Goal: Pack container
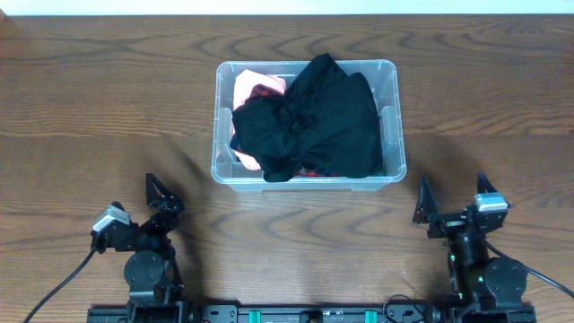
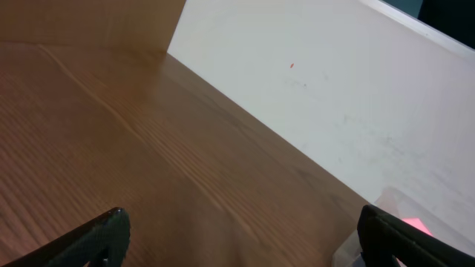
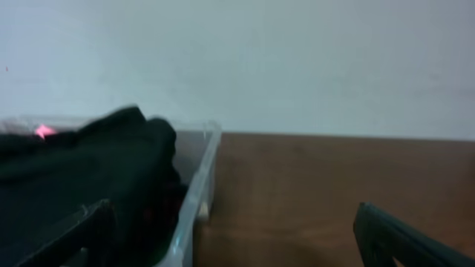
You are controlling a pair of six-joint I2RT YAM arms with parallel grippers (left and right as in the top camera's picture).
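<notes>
Clear plastic with rounded corners and a thick rim: the container [image 1: 305, 183]. Sits at the middle of the counter [image 1: 108, 108], long side facing both arms, well apart from either. Stuffed with a heap of black cloth [image 1: 318, 117], mounded above the rim and leaning toward the right wall. Pink-orange fabric [image 1: 254, 90] peeking out at the far left corner. No lid in view.

Probably light for its bulk, with nothing but soft contents showing. Walls likely stiff enough to push or drag, yet smooth and slippery under a pinch. Best taken at the thick rim on a short side, or at both short sides together for a level lift. Black cloth soft and floppy, likely to spring back up. Better pressed down at the crown of the mound, or pinched at a loose fold near the front edge and tucked inward. Little risk of breakage; more of snagging a fold on a fingertip and dragging it out.

Left fingers [image 2: 100, 233] spread wide, grasping nothing, hovering over bare wood, with a corner of the container just visible at the lower right of that wrist view. Right fingers [image 3: 404, 237] likewise parted and empty, well above the counter, looking along the container's right wall. Both arms stationed near the front edge, one at each side.
</notes>
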